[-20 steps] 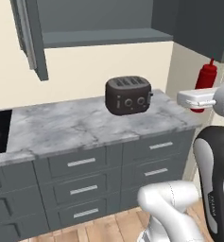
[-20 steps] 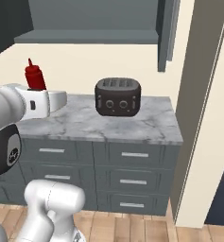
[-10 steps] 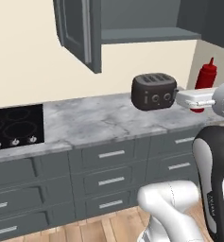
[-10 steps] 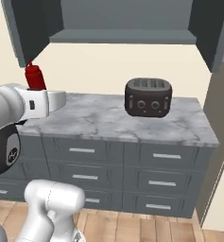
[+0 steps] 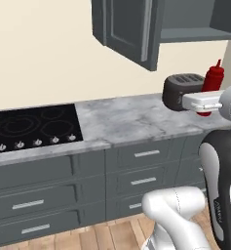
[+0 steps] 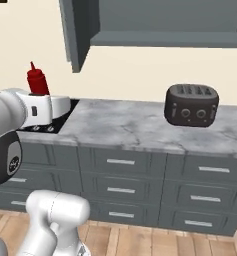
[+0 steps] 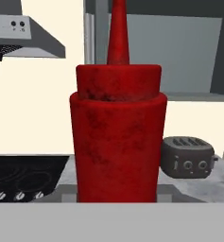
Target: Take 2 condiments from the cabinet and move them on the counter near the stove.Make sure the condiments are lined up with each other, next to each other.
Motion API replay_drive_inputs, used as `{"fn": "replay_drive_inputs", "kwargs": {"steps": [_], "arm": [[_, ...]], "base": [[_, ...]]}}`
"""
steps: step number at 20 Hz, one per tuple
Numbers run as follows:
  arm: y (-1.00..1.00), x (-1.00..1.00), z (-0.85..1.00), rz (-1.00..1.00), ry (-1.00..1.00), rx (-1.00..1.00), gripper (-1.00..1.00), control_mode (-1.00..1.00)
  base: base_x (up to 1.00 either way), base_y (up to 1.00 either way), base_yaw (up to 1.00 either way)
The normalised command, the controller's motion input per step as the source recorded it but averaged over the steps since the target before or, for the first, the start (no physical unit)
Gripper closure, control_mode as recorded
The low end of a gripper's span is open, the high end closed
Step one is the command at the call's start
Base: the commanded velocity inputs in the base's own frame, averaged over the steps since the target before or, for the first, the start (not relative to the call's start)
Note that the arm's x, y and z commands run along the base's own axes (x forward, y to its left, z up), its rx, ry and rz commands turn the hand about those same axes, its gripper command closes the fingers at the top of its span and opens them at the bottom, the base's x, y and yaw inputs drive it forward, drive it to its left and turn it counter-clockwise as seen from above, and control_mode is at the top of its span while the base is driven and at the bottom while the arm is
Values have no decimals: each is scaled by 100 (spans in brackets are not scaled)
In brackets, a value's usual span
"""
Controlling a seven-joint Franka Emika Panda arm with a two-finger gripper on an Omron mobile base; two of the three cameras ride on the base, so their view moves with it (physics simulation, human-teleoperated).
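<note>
One red squeeze bottle (image 7: pixel 117 137) sits upright, clamped in my hand (image 5: pixel 203 101), above the marble surface (image 5: pixel 131 119), with the toaster (image 6: pixel 191 104) just behind.

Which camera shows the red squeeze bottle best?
The hand view: the red bottle stands upright and close, nozzle and body plain to see. In the left base view its top peeks above the hand holding it and its bottom below. The right base view shows just the top.
</note>
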Motion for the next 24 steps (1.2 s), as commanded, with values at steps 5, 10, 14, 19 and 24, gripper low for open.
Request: {"fn": "replay_drive_inputs", "kwargs": {"steps": [5,10,14,19,24], "arm": [[0,0,0,0,0,0,100,100],[0,0,0,0,0,0,100,100],[0,0,0,0,0,0,100,100],[0,0,0,0,0,0,100,100],[0,0,0,0,0,0,100,100]], "base": [[0,73,3],[0,71,4],[11,75,3],[18,77,2],[16,79,2]]}}
